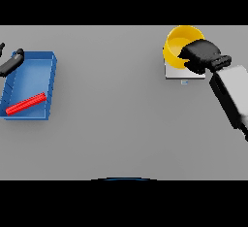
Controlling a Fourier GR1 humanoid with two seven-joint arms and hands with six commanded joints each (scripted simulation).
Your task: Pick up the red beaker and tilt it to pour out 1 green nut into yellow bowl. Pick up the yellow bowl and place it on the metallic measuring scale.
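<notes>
Head view looks down on a plain grey table (121, 124) that fills the scene from side to side, with nothing of a room showing beyond it. A wide stretch of bare grey lies between the two groups of things and across the whole near half of the table.

At the far right the yellow bowl (178, 44) sits on the metallic measuring scale (175, 72), a pale square plate whose near edge and left corner show under the bowl. The bowl is round, bright yellow and upright, its inside partly in view; whether a nut lies in it cannot be told. The right hand (201, 55) comes in from the right edge on a white and grey arm and lies over the bowl's right rim, its dark fingers curled round that rim.

At the far left a blue tray (52, 73) stands close to the table's left edge. In it lies the red beaker (25, 104), on its side and slantwise near the tray's near wall. The left hand (12, 62) shows at the left edge over the tray's far left corner; whether its fingers are apart or together cannot be told
</notes>
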